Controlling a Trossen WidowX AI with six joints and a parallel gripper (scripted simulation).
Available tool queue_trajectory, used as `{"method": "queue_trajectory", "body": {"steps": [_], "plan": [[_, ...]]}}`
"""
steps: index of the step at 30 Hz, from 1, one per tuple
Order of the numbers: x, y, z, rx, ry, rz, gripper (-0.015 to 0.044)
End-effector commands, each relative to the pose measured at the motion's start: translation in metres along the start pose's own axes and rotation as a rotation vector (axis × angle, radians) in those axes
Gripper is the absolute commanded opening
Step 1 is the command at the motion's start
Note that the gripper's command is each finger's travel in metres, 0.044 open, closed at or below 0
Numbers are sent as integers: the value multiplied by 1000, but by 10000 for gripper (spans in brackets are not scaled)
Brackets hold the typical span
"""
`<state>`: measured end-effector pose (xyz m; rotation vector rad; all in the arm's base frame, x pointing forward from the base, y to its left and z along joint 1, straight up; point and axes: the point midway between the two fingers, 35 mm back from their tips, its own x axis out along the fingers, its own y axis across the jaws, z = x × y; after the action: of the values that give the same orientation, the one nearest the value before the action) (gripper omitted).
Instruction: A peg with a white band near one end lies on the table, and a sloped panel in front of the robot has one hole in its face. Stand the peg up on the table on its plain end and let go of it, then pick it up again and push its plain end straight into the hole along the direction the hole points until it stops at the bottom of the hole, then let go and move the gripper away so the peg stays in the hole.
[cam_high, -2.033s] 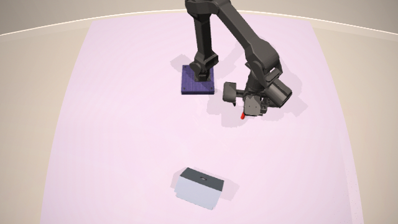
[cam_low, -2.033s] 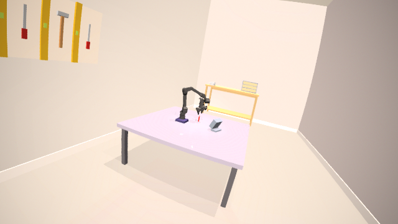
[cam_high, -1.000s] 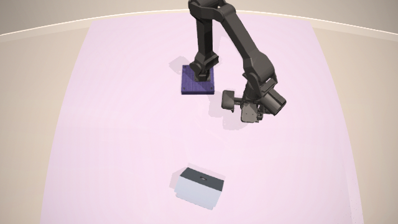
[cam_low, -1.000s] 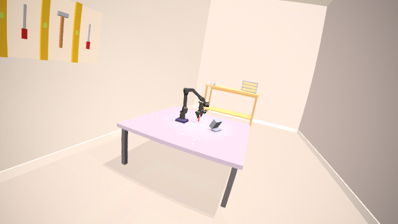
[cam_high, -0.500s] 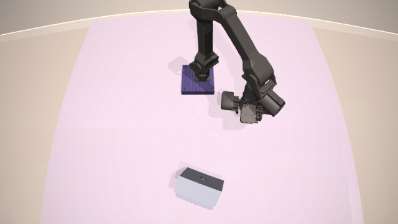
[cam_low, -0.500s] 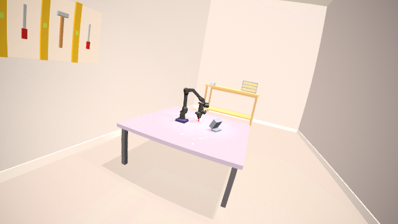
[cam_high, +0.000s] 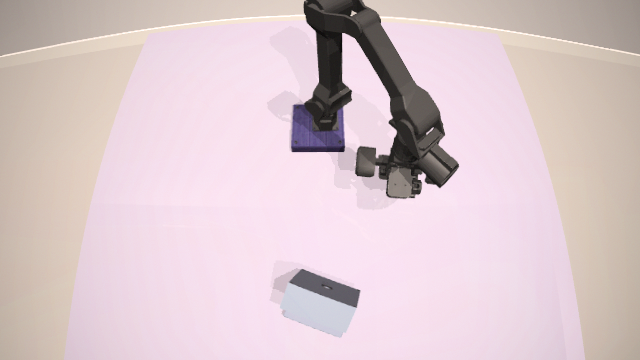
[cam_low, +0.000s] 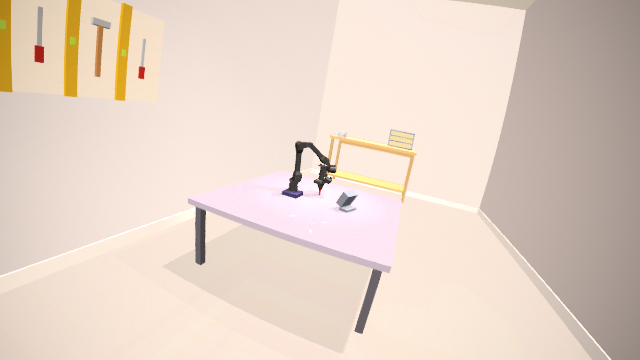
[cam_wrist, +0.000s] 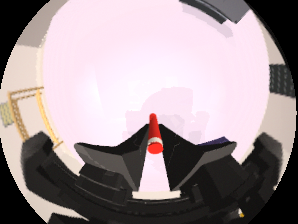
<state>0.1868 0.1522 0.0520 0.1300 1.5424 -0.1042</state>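
Observation:
The red peg (cam_low: 320, 192) (cam_wrist: 151, 121) is upright, with its white-banded end up towards the wrist camera and its plain end down at the table; whether that end touches the table is too small to tell. My gripper (cam_low: 320, 188) (cam_wrist: 153, 126) points down and is shut on the peg, just below the white band. In the top view the arm hides the peg and the fingertips. The sloped panel (cam_high: 345, 294) (cam_low: 344, 199) (cam_wrist: 238, 9) stands apart from the gripper, its dark face turned towards the robot. Its hole (cam_high: 326, 286) is near the middle of the face's upper part.
The arm's purple base plate (cam_high: 305, 137) (cam_low: 292, 193) (cam_wrist: 215, 141) is beside the gripper on the pink table (cam_high: 200, 240) (cam_low: 270, 215). A yellow shelf (cam_low: 372, 145) stands against the far wall, beyond the table.

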Motion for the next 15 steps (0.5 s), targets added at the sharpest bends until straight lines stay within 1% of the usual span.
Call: {"method": "queue_trajectory", "body": {"steps": [1, 15], "plan": [[-3, 0, 0, 0, 0, 0, 0], [-50, 4, 4, -4, 4, -2, 0]]}}
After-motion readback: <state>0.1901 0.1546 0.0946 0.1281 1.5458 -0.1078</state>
